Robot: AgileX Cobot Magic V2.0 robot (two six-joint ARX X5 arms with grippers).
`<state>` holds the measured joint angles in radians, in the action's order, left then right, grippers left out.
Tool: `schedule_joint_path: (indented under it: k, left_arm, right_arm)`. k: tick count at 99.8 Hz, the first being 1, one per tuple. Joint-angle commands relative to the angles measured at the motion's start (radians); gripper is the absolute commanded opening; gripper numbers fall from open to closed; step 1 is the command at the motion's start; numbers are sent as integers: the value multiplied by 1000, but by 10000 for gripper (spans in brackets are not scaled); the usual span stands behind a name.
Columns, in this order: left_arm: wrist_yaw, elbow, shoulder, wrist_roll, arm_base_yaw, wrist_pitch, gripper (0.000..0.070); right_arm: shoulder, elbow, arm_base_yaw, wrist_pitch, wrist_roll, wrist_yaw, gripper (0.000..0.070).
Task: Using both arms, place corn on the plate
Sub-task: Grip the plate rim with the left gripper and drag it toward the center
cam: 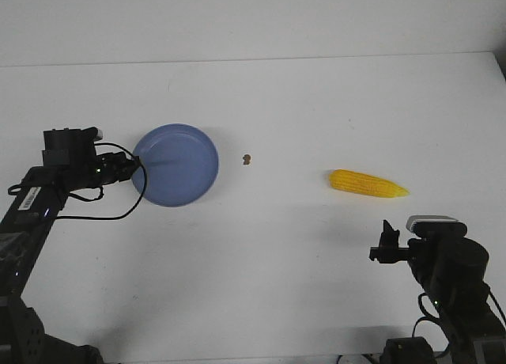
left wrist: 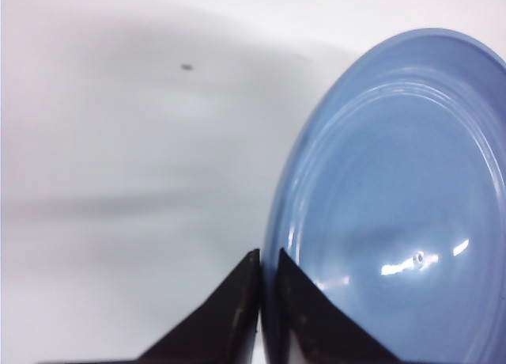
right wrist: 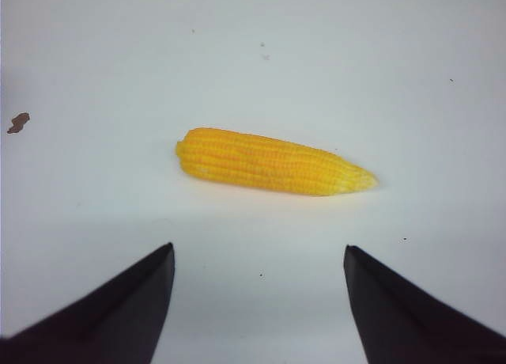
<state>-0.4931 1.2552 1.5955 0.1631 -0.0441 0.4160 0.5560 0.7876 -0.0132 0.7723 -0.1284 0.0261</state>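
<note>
The periwinkle-blue plate is held up above the white table left of centre. My left gripper is at its left rim, jaws pinched on the rim; in the left wrist view the plate fills the right side and the gripper clamps its edge. The yellow corn lies on the table at the right, tip pointing right. My right gripper is open and empty, nearer to me than the corn. In the right wrist view the corn lies beyond the open gripper.
A tiny brown speck lies on the table between plate and corn; it also shows in the right wrist view. The table's far edge runs across the back.
</note>
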Motion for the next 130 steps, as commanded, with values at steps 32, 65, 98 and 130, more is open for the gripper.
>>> schedule_joint_path:
  k: [32, 65, 98, 130]
  left_arm:
    - [-42, -102, 11, -12, 230, -17, 5]
    - [-30, -201, 13, -16, 372, -80, 5]
    - [-26, -204, 42, 4, 412, -116, 5]
    - [-21, -204, 134, 4, 436, -130, 5]
  right_arm:
    - [0, 14, 0, -17, -7, 0, 452]
    - [1, 14, 0, -16, -7, 0, 452]
    - [1, 14, 0, -16, -7, 0, 453]
    - [1, 14, 0, -16, -7, 1, 452]
